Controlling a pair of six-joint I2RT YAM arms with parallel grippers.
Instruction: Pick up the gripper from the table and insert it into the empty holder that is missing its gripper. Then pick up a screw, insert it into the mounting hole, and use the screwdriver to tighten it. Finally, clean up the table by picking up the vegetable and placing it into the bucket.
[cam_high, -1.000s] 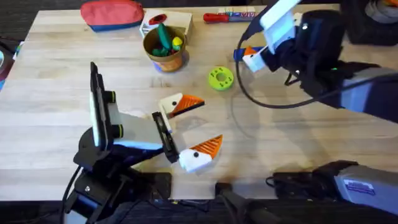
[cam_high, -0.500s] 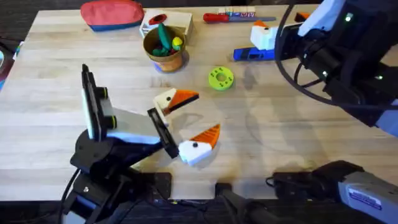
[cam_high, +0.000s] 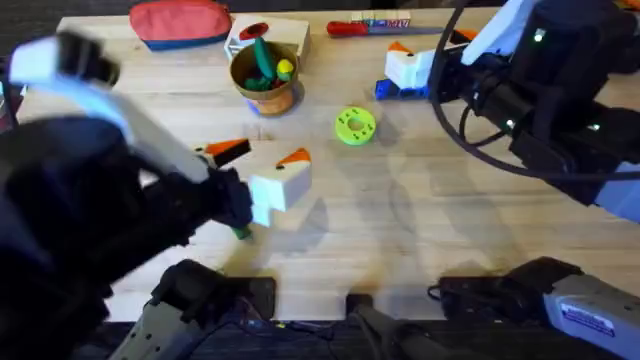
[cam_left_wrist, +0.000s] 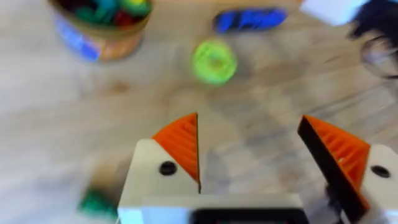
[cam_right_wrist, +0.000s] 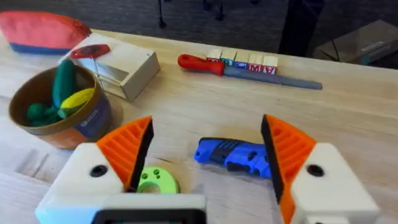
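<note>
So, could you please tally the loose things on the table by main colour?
Red: 2, the pouch and the red-handled file
Blue: 1, the screwdriver
Green: 2, the ring-shaped disc and the vegetable
Copper-brown: 1, the bucket
White: 1, the box
Wood-coloured: 5, the alphabet blocks
Total: 12

Along the far edge of the tabletop (cam_right_wrist: 348, 124), a row of alphabet blocks (cam_right_wrist: 242, 61) is seen, and only the letter "A" on the last block can be read. The print on the bucket (cam_right_wrist: 59, 112) cannot be read.
</note>
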